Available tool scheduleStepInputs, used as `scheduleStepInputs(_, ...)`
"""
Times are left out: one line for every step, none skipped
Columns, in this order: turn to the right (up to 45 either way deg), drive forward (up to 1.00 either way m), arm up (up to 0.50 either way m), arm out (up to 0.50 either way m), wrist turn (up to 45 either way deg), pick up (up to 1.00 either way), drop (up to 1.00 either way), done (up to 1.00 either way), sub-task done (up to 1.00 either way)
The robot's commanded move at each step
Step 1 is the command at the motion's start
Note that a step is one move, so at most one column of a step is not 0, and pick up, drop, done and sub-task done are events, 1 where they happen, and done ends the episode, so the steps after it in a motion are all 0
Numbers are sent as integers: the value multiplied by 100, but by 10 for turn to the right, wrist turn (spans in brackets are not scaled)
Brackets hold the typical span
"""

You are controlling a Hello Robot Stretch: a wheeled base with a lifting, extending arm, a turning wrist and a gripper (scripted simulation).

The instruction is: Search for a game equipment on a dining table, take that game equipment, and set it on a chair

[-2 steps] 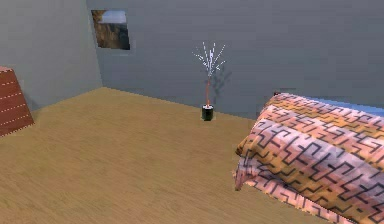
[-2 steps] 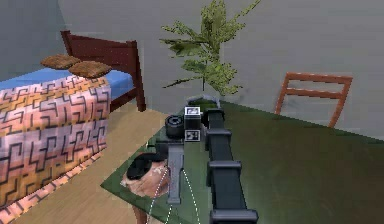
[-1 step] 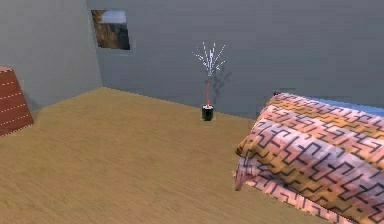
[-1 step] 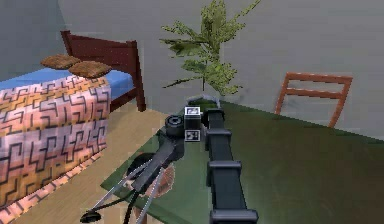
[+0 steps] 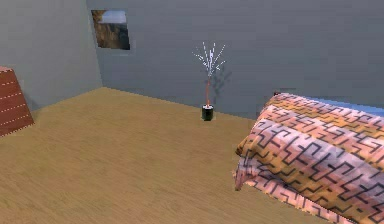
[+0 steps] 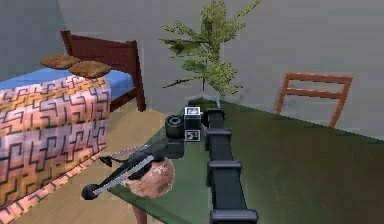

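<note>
In the arm side view my arm (image 6: 225, 165) reaches up over a dark green table (image 6: 300, 170). My gripper (image 6: 100, 175) sticks out left past the table's near edge, its thin fingers (image 6: 125, 156) above the wooden floor. A round pinkish-tan ball-like thing (image 6: 155, 181) sits right at the gripper's body by the table edge. I cannot tell whether the gripper holds it. A wooden chair (image 6: 312, 92) stands behind the table at the right.
A leafy plant (image 6: 205, 50) stands at the table's far end. A bed with a patterned blanket (image 6: 45, 130) (image 5: 315, 145) lies close by. A twig plant (image 5: 208, 75), a wall picture (image 5: 110, 29) and a red-brown dresser (image 5: 12, 100) border open wooden floor (image 5: 110, 160).
</note>
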Motion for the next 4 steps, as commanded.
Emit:
scheduleStepInputs(0, 0, 0, 0, 450, 0, 0, 0, 0)
scheduleStepInputs(0, 0, 0, 0, 30, 0, 0, 0, 0)
scheduleStepInputs(0, 0, -30, 0, 0, 0, 0, 0, 0)
scheduleStepInputs(0, 0, 0, 0, 0, 100, 0, 0, 0)
